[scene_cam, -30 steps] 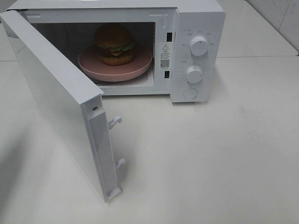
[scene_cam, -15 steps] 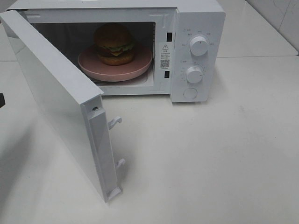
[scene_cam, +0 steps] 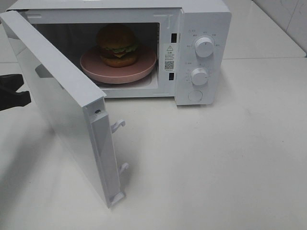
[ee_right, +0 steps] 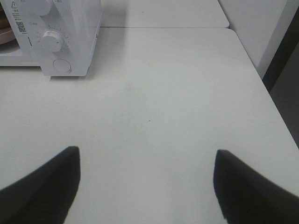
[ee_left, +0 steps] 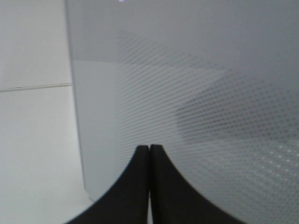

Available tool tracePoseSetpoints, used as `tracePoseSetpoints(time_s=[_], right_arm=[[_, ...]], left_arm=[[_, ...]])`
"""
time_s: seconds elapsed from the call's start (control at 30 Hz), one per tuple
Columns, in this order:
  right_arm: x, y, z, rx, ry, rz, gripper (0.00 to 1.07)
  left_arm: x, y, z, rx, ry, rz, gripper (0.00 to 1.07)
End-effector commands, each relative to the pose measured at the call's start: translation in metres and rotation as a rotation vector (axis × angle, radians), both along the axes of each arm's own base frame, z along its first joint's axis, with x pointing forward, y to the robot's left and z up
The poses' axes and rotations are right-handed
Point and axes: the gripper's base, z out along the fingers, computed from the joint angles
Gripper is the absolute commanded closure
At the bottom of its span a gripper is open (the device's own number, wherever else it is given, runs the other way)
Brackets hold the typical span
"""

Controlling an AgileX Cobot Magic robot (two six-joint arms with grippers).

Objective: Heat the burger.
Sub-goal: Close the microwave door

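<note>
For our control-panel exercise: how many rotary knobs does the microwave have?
2: the upper knob and the lower knob, one above the other on the front panel of the microwave.

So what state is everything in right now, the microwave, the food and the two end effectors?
microwave door: wide open.
burger: whole, on the pink plate inside the microwave.
knobs: settings too small to read.
left end effector: shut, empty, facing the door's outer side.
right end effector: open, empty, over the table.
</note>
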Motion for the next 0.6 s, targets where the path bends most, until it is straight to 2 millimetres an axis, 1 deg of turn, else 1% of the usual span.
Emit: tracePoseSetpoints(time_s=[0.03, 0.1, 0.13, 0.2, 0.3, 0.37, 0.47, 0.53, 0.57, 0.6], right_arm=[[-0.004, 0.000, 0.000, -0.006, -0.029, 0.000, 0.31], [-0.004, 0.000, 0.000, -0.006, -0.029, 0.000, 0.31], [-0.004, 0.000, 0.000, -0.006, -0.029, 0.000, 0.31], [-0.004, 0.000, 0.000, -0.006, -0.029, 0.000, 0.31], [-0.004, 0.000, 0.000, -0.006, -0.029, 0.000, 0.31], [-0.004, 0.000, 0.000, -0.006, -0.029, 0.000, 0.31], [-0.004, 0.000, 0.000, -0.006, -0.029, 0.000, 0.31], [-0.004, 0.000, 0.000, -0.006, -0.029, 0.000, 0.31], [-0.004, 0.000, 0.000, -0.006, -0.029, 0.000, 0.31], [-0.004, 0.000, 0.000, -0.006, -0.029, 0.000, 0.31]], left_arm=[[0.005, -0.010, 0.001, -0.006, -0.016, -0.032, 1.07], [0.010, -0.017, -0.001, -0.014, -0.009, -0.037, 1.07], [0.010, -0.017, -0.001, -0.014, -0.009, -0.037, 1.07], [0.018, -0.026, -0.001, -0.019, -0.017, -0.062, 1.07], [0.019, -0.029, -0.001, -0.018, -0.017, -0.068, 1.07], [0.026, -0.038, 0.000, -0.018, -0.018, -0.085, 1.07], [0.028, -0.040, 0.000, -0.017, -0.016, -0.092, 1.07], [0.033, -0.047, 0.000, -0.022, -0.025, -0.105, 1.07], [0.033, -0.047, 0.000, -0.022, -0.025, -0.105, 1.07], [0.036, -0.055, 0.001, -0.028, -0.028, -0.117, 1.07]])
